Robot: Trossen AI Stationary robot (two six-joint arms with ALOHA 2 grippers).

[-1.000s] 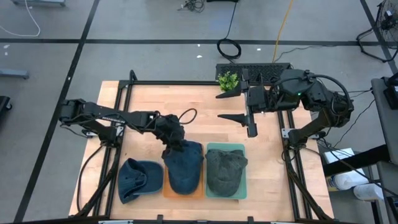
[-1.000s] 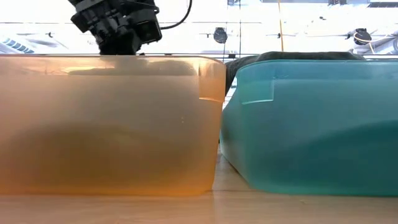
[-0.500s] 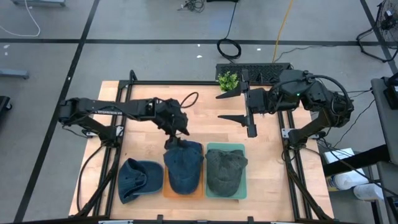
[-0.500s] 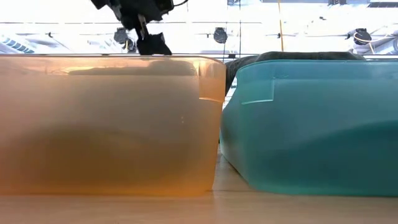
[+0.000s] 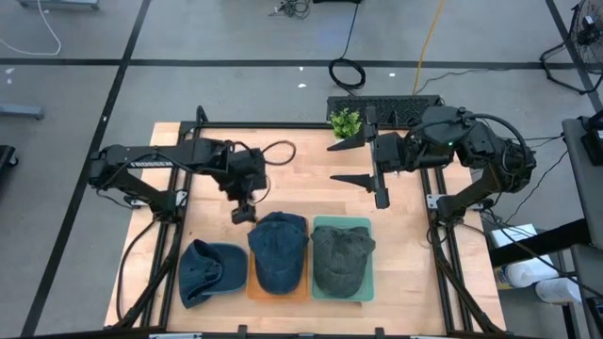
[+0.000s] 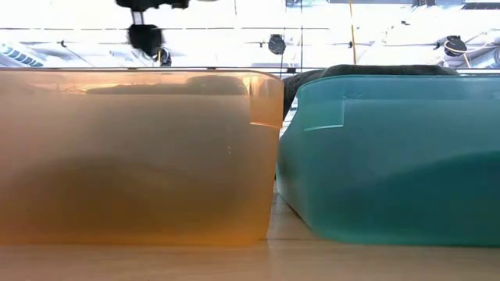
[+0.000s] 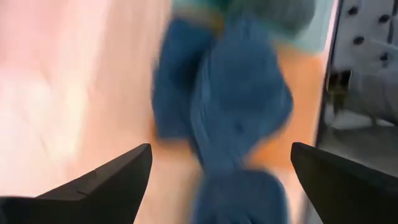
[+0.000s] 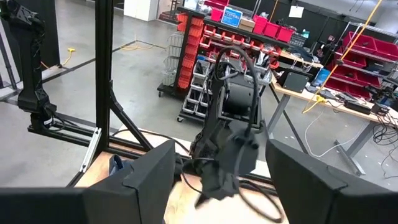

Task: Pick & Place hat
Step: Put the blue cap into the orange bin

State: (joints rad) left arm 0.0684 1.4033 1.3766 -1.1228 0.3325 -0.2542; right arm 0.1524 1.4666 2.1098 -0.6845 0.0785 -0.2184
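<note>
Left gripper (image 5: 244, 213) open, empty, above bare table. Middle blue hat (image 5: 279, 252) lies in the orange bin (image 5: 252, 290), just ahead of the jaws toward the table front. Loose blue hat (image 5: 211, 270) lies on the wood beside the bin, brim pointing right; left arm nearer. Right gripper (image 5: 347, 159) open, parked well away.

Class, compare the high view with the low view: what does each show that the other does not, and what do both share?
Only the high view shows the loose blue hat on the table, the plant, and the right gripper, open. Only the low view shows the bins' translucent side walls. Both show the orange bin, the teal bin and the left gripper.
</note>
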